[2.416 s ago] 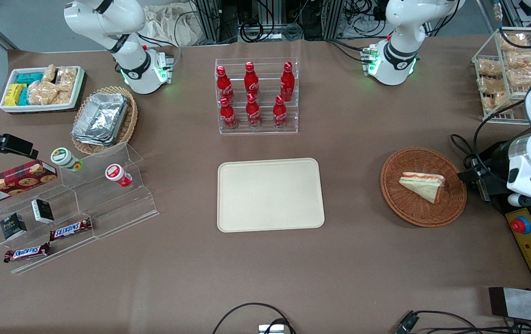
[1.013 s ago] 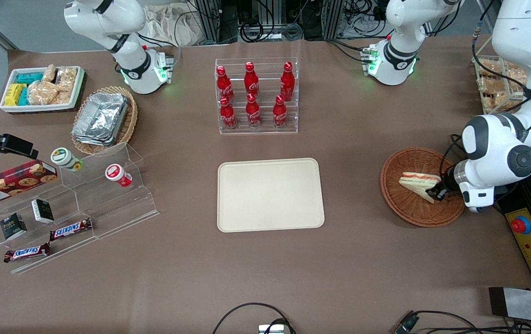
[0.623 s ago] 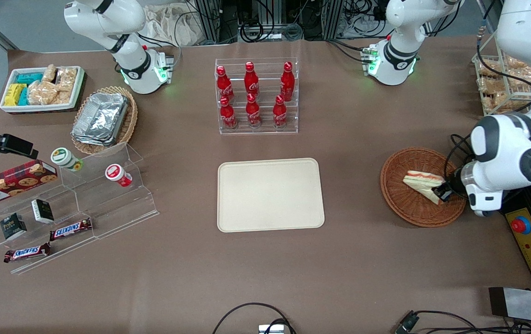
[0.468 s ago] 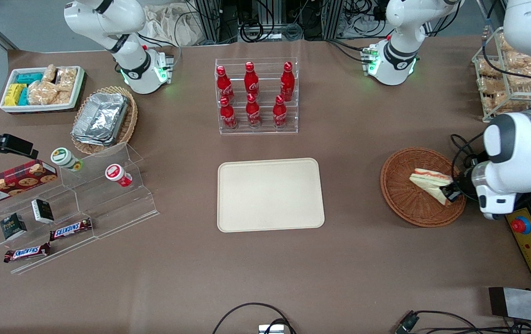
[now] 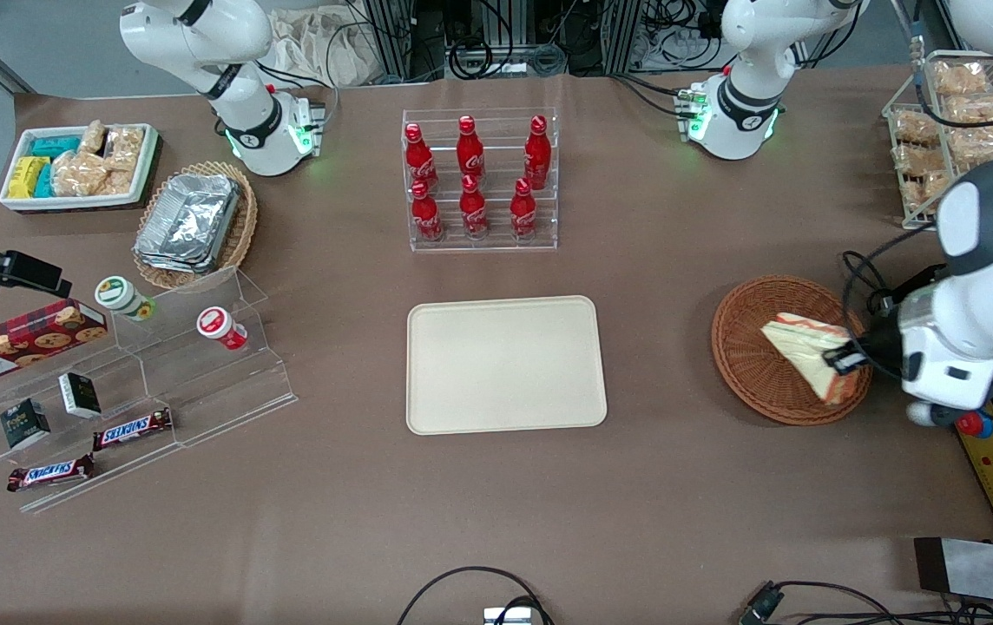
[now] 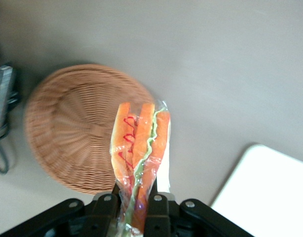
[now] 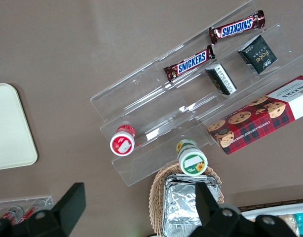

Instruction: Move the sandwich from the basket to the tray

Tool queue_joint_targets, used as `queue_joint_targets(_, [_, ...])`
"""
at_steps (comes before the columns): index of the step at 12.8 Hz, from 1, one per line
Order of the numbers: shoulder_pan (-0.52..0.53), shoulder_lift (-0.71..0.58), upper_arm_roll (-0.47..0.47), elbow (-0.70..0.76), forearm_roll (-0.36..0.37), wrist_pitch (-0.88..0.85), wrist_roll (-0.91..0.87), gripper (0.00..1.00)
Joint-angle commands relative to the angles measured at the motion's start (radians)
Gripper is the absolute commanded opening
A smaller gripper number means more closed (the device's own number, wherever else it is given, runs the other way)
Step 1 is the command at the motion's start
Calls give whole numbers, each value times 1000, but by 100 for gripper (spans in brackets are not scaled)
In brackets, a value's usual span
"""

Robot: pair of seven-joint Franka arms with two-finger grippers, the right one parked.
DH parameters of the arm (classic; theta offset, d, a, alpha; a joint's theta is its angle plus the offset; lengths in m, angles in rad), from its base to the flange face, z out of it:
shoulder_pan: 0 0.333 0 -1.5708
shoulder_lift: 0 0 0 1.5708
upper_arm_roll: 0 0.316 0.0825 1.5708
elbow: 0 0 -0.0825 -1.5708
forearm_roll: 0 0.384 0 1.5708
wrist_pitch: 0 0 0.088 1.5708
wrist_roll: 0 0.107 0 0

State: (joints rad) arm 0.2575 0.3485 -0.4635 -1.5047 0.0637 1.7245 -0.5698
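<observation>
The end effector [image 5: 844, 359] is closed on the sandwich [image 5: 805, 354], one finger on each flat bread face, as is seen in the left wrist view, where the fingers [image 6: 155, 203] clamp the wedge's wrapped lower end [image 6: 139, 163]. The lower part of the sandwich is visible between the fingers there. In that view the red, orange and green filling layers are turned toward the camera, and a clear wrapper is made out around them.

In the front view the sandwich is held above the basket [image 5: 752, 365], over the part of the rim toward the working arm's end of the bench [image 5: 722, 521]. Whether any corner touches the wicker cannot be told from that view; in the wrist view the basket [image 6: 67, 138] is seen below the wedge with a clear gap. The finger bases are partly covered by the white wrist of the arm [image 5: 974, 295].

The tray [image 5: 505, 365] lies bare at the middle of the bench, well apart from the basket. Only one pale corner of it [image 6: 270, 192] is caught in the wrist view.
</observation>
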Motion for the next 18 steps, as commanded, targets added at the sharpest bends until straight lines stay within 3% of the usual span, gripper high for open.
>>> queue_joint_targets(1, [-186, 125, -10, 73, 71, -5, 24, 0])
queue_joint_targets(6, [-412, 328, -10, 95, 122, 189, -91, 0])
queue_joint_targets(10, [-469, 409, -9, 84, 153, 202, -91, 0])
queue_joint_targets(11, [-495, 423, -9, 83, 154, 201, -93, 4])
queue_joint_targets(12, [-515, 431, -7, 80, 157, 199, -96, 12])
queue_joint_targets(13, [-518, 444, -7, 77, 157, 199, -102, 44])
queue_joint_targets(14, [-520, 449, -7, 77, 157, 202, -117, 99])
queue_joint_targets(18, [-511, 432, -7, 90, 143, 191, -125, 100])
